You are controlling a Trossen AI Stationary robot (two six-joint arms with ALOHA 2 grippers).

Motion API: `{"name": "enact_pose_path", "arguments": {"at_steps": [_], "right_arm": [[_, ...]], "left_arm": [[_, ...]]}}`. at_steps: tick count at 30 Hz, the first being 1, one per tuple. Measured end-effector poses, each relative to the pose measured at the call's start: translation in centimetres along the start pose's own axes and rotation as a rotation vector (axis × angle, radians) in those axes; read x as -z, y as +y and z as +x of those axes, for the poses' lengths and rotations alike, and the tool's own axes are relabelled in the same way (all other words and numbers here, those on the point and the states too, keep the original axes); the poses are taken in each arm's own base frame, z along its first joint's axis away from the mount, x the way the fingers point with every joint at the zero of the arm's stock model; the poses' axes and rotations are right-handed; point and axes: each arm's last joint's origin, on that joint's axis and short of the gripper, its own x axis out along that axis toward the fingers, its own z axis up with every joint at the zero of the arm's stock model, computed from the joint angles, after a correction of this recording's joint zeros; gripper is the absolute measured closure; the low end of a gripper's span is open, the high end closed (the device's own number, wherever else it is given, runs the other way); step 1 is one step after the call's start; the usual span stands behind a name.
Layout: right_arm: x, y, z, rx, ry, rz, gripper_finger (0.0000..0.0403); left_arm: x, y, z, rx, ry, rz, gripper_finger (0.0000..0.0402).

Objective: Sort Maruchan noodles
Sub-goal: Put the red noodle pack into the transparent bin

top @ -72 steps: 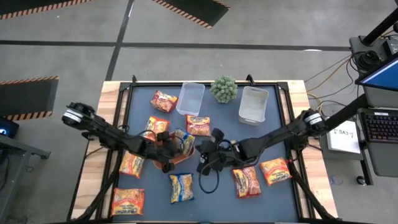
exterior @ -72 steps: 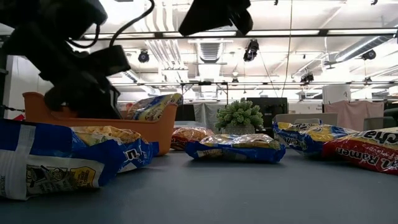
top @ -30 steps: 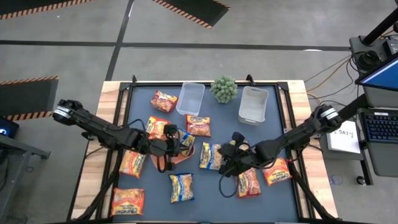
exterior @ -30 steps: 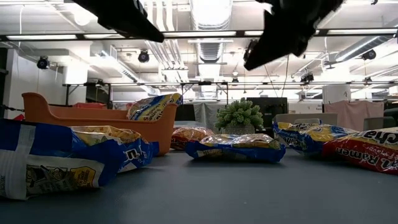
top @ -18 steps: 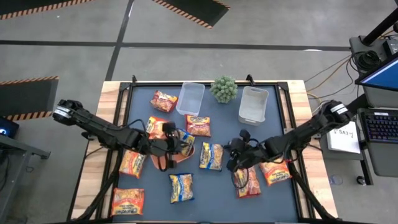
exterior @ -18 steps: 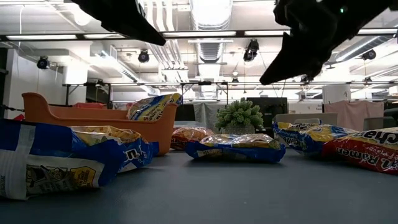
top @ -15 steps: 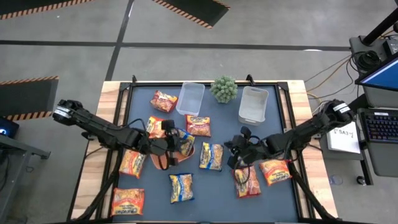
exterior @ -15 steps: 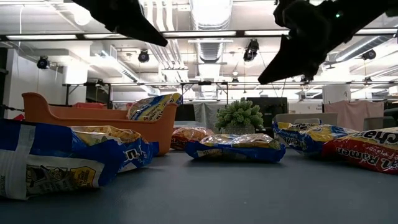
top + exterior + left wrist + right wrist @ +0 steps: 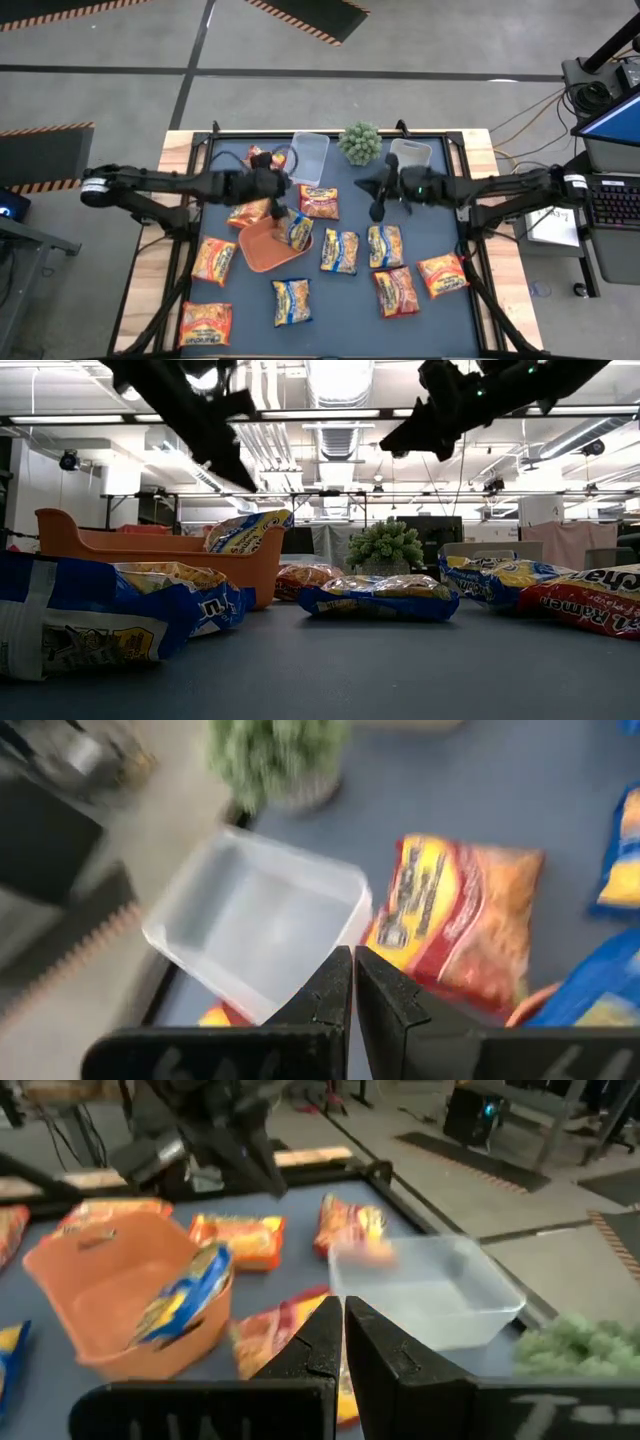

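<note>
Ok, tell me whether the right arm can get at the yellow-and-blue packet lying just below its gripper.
Probably yes. The right gripper hangs shut above the mat, the packet lies flat and uncovered close by, and nothing sits between them. It must open first.

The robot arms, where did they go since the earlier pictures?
Both arms pulled back from the middle of the table toward the far edge. The left claw now hangs by the left clear tub, the right claw near the right clear tub, both shut and empty. The yellow-and-blue packets still lie mid-table. The orange tray stayed.
</note>
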Motion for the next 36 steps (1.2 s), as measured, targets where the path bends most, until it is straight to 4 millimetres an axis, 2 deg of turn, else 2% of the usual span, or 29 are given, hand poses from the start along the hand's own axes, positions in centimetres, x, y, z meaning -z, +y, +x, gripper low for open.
{"name": "enact_pose_path", "arguments": {"at_steps": [4, 8, 11, 16, 20, 30, 33, 36], "right_arm": [[-0.4, -2.2, 0.2, -0.003, -0.032, 0.04, 0.0394], [-0.3, -2.6, 0.3, 0.002, -0.031, 0.039, 0.0394], [-0.4, -2.6, 0.3, -0.001, -0.029, 0.001, 0.0394], [-2.5, -2.8, -0.5, 0.011, -0.11, -0.052, 0.0394], [-3.1, -2.9, -1.1, 0.014, -0.134, -0.082, 0.0394], [-3.7, -3.0, -1.9, 0.026, -0.17, -0.133, 0.0394], [-3.6, -3.2, -1.9, 0.034, -0.167, -0.129, 0.0394], [-3.5, -3.4, -1.9, 0.039, -0.158, -0.114, 0.0394]], "left_arm": [[1.1, 3.7, 0.7, 0.062, 0.059, -0.148, 0.0402], [2.6, 6.8, 0.9, 0.033, 0.143, -0.357, 0.0402], [4.1, 8.4, 0.9, -0.021, 0.239, -0.523, 0.0402], [6.1, 9.9, 1.2, -0.091, 0.393, -0.694, 0.0389], [7.1, 10.9, 1.5, -0.13, 0.447, -0.751, 0.0347], [9.1, 14.2, 2.8, -0.161, 0.456, -0.819, 0.0193], [9.6, 15.1, 3.4, -0.104, 0.431, -0.832, 0.017], [10.4, 16.0, 3.6, -0.061, 0.428, -0.853, 0.0164]]}}
